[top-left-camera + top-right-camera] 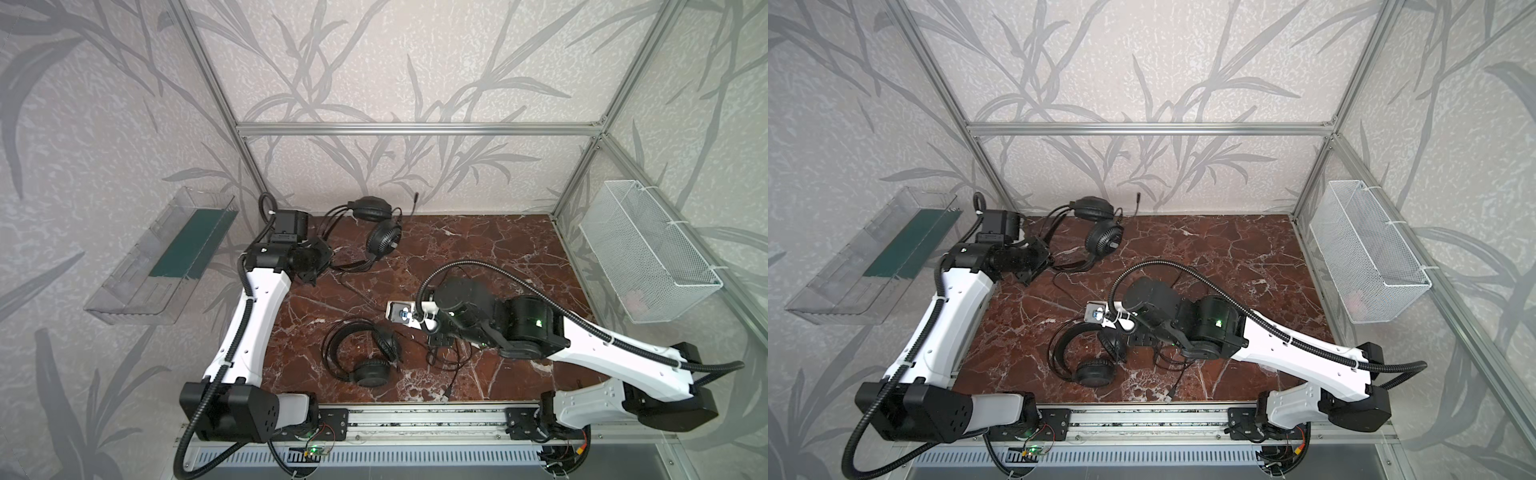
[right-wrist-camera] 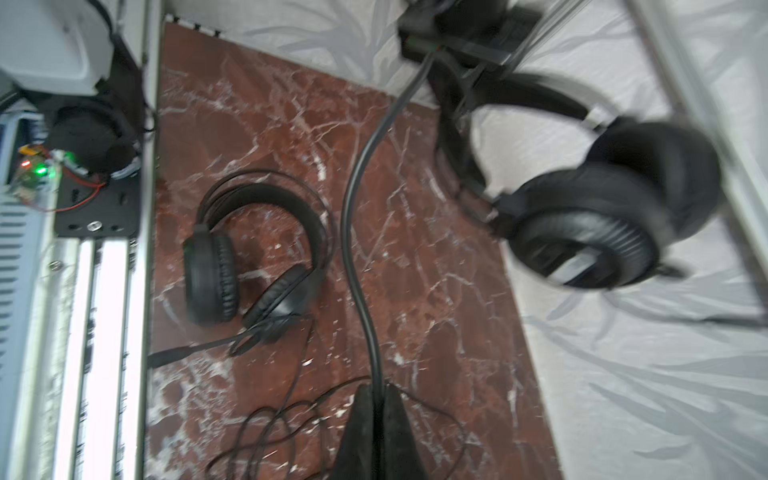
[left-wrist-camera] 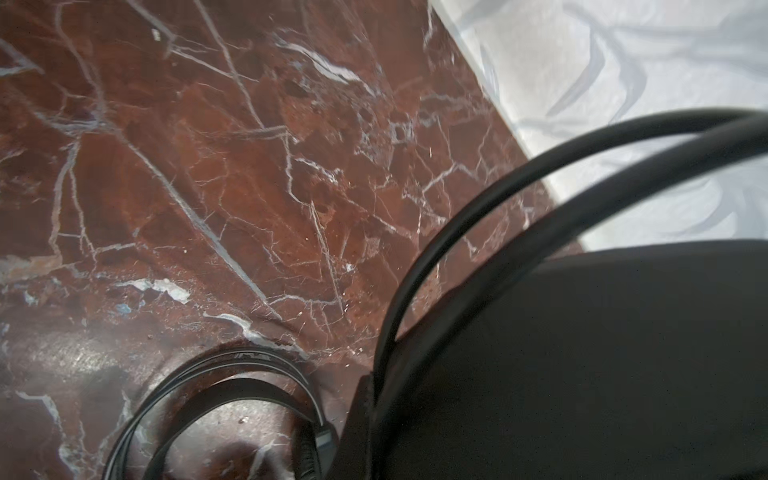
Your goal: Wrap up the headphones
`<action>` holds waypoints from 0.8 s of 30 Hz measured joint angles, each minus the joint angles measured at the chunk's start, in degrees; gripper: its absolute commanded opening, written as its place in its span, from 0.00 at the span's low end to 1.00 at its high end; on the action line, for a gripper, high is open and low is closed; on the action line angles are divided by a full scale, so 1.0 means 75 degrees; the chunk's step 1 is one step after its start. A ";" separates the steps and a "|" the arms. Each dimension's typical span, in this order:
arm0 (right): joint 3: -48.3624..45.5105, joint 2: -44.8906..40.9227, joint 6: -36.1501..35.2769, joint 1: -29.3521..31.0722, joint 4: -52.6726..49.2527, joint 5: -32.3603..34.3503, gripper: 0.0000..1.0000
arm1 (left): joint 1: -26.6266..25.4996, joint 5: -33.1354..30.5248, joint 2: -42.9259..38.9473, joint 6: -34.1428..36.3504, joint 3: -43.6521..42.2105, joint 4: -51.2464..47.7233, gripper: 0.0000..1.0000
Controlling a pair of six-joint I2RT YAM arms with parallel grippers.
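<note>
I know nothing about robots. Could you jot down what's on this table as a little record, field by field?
surface: reddish marble table
far headset: black, by the back wall, its headband apparently gripped by the shut left pincer
near headset: black, lying near the front edge, no pincer on it
right pincer: shut on a black cable
walls: clear tray left, mesh basket right

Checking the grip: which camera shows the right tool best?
Right wrist view: the right tool sits close up, jaws shut on a black cable. In both top views the right arm hides its fingertips. The left wrist view does not show it.
</note>
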 measured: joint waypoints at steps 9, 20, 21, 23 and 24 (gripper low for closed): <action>0.0079 -0.0143 -0.1303 -0.0306 0.0079 0.1256 0.00 | -0.0533 -0.0568 -0.1445 0.1635 -0.2090 0.0358 0.00; -0.0239 -0.0816 -0.1303 -0.1227 0.0219 0.0772 0.00 | -0.1373 0.0376 -0.3075 0.2658 -0.3290 0.1005 0.00; -0.0154 -0.0731 -0.1294 -0.1227 0.0207 0.0699 0.00 | -0.1510 0.0475 -0.3139 0.2728 -0.3311 0.1035 0.00; -0.0012 -0.0551 -0.1291 -0.1230 0.0233 0.0615 0.00 | -0.1778 0.0653 -0.3188 0.2879 -0.3314 0.1058 0.00; 0.0050 -0.0437 -0.1294 -0.1262 0.0274 0.0501 0.00 | -0.1926 0.0729 -0.3197 0.2958 -0.3340 0.1110 0.00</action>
